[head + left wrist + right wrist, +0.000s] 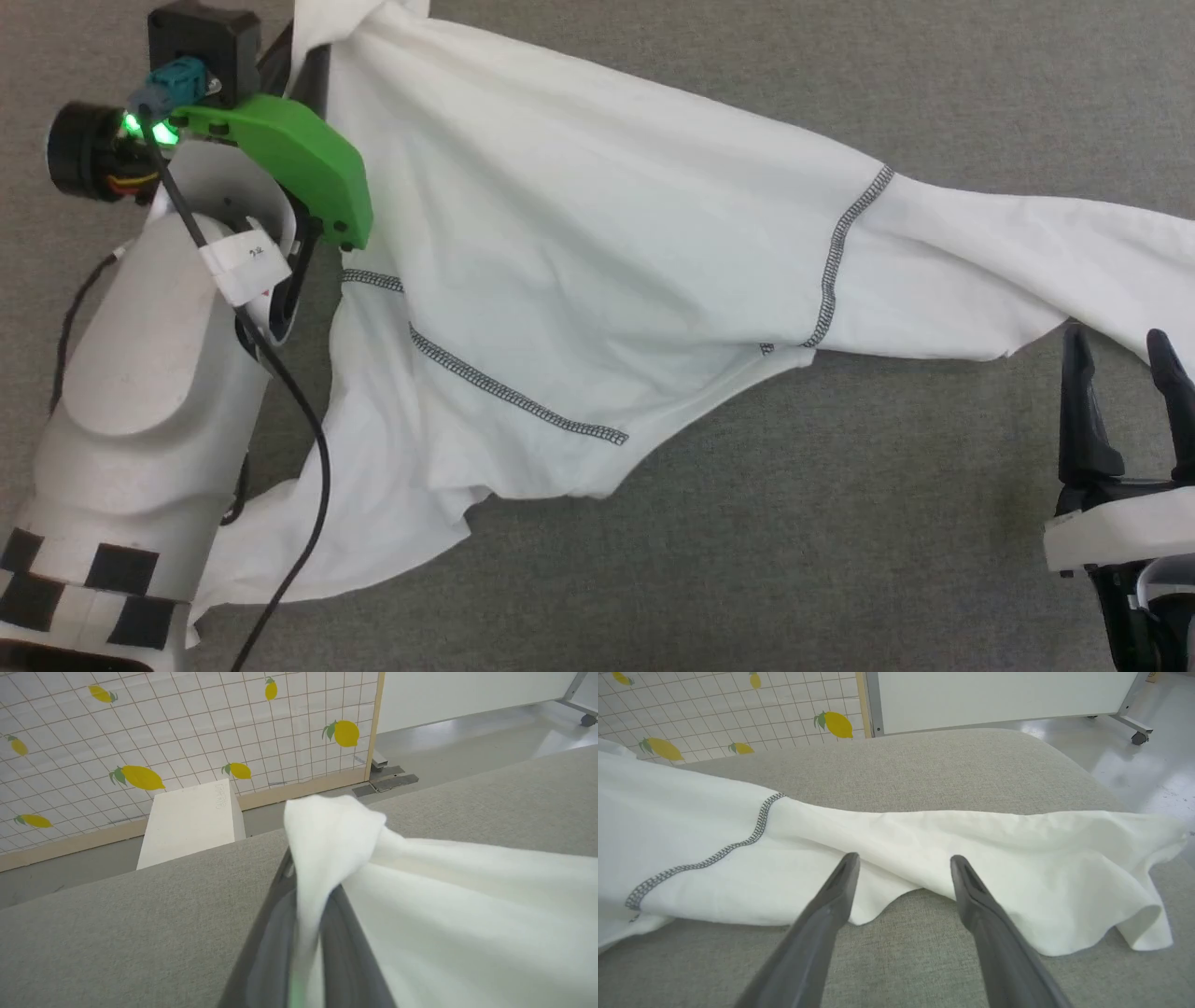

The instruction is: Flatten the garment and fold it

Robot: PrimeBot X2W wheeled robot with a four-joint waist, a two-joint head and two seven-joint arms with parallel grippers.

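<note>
The white T-shirt lies stretched across the grey cloth table, with zigzag seams running over it. At the upper left of the head view my left gripper is shut on a bunched corner of the garment; in the left wrist view the cloth stands up between the two dark fingers. My right gripper stands open at the lower right, its fingertips just short of the sleeve's rippled near edge, with nothing between them.
The grey table has bare room in front of the garment. Beyond its far edge stand a white box, a lemon-print tiled screen and a white panel on castors.
</note>
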